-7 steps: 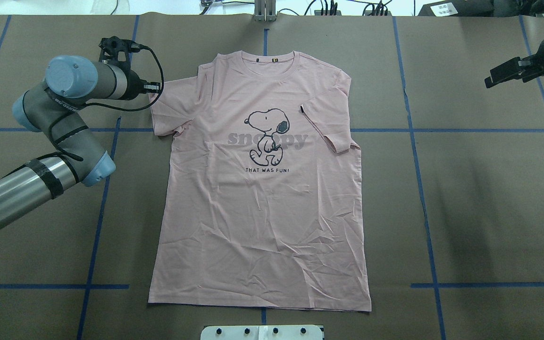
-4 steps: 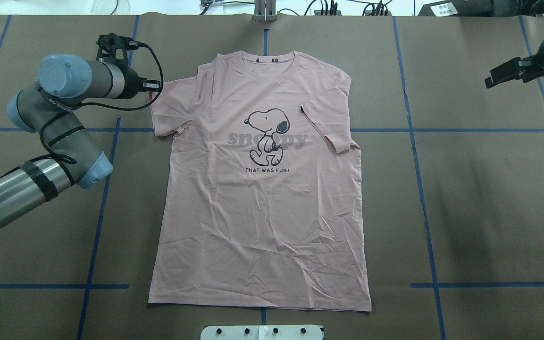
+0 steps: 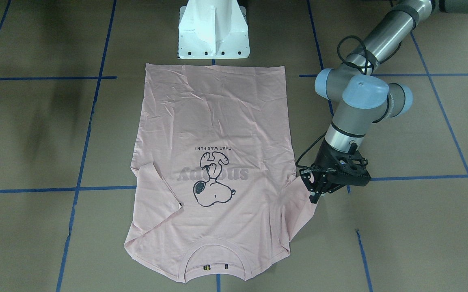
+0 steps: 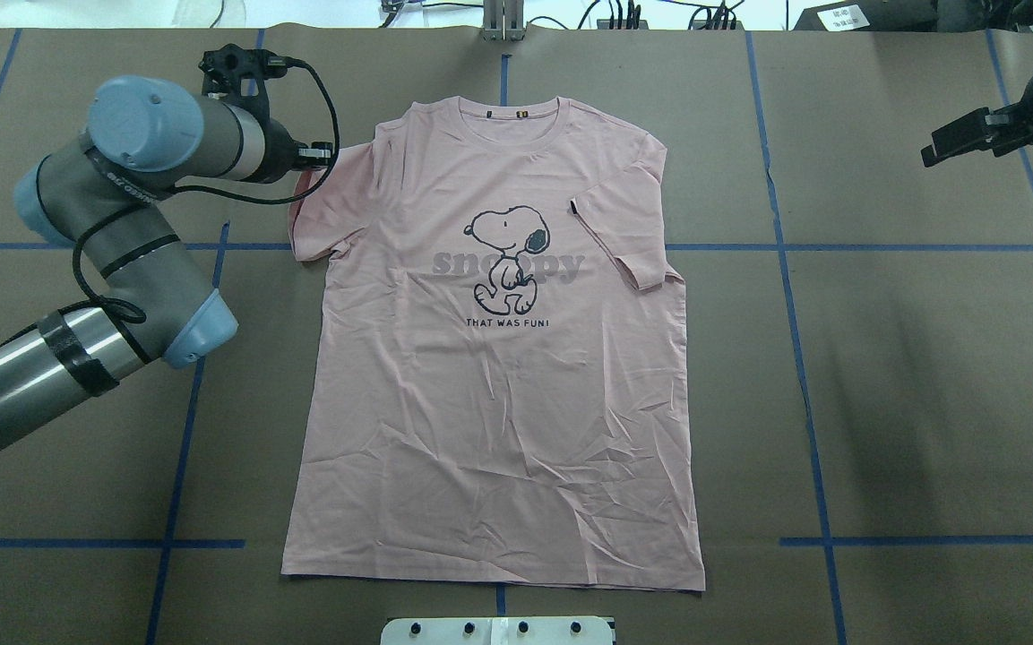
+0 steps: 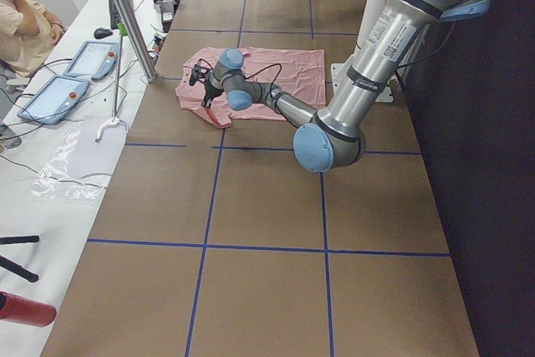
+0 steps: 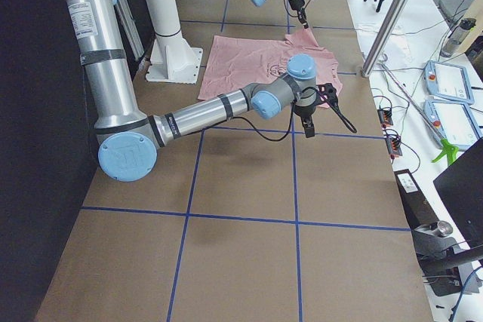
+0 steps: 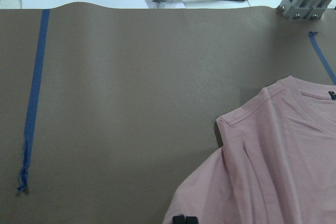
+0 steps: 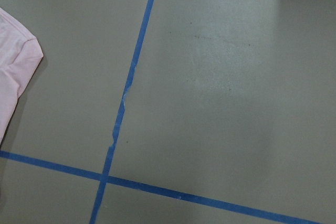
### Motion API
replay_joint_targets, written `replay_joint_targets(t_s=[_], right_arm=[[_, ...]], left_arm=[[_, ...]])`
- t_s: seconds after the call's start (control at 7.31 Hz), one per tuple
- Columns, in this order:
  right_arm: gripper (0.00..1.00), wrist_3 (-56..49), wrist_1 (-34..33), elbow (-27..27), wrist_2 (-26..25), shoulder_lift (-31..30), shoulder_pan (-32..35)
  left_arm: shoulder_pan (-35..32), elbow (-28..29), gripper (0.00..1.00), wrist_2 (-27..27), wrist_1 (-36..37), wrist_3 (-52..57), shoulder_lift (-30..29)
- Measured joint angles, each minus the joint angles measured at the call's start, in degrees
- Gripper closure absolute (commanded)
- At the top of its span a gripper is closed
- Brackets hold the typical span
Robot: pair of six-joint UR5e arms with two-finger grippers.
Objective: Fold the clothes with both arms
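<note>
Over the brown paper-covered table (image 4: 928,376), gridded with blue tape lines (image 4: 794,340), we count one pink T-shirt (image 4: 498,430) lying flat at the centre, print up. There are two arms. The left gripper (image 4: 321,164) pinches the edge of one sleeve (image 4: 332,206), slightly raised. The right gripper (image 4: 933,152) hovers well apart, and its jaws stand open, though we cannot tell how wide.

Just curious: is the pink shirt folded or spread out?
Mostly spread: the shirt lies flat, only one sleeve tucked inward.
</note>
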Motion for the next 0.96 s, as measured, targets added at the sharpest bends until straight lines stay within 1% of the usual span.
replay_joint_targets(t_s=[0.27, 0.41, 0.55, 0.68, 0.82, 0.96], right_arm=[[0.0, 0.01, 0.0, -0.03, 0.0, 0.0, -0.06], [0.0, 0.01, 0.0, -0.04, 0.0, 0.0, -0.07], [0.0, 0.01, 0.0, -0.07, 0.0, 0.02, -0.07], [0.0, 0.02, 0.0, -0.1, 0.0, 0.1, -0.08], [0.0, 0.04, 0.0, -0.1, 0.02, 0.21, -0.07], [0.0, 0.05, 0.02, -0.05, 0.06, 0.32, -0.07]], left_arm=[[3.61, -1.43, 1.0, 2.61, 11.58, -6.24, -5.95], [4.89, -0.59, 1.0, 3.48, 15.98, -8.25, -9.27], [5.62, 2.61, 1.0, 4.11, 18.29, -9.52, -12.94], [5.91, 7.36, 0.36, 5.07, 19.11, -10.38, -16.66], [5.99, 11.08, 0.0, 6.1, 19.25, -10.15, -19.2], [6.01, 12.2, 0.0, 6.41, 19.17, -7.58, -20.06]])
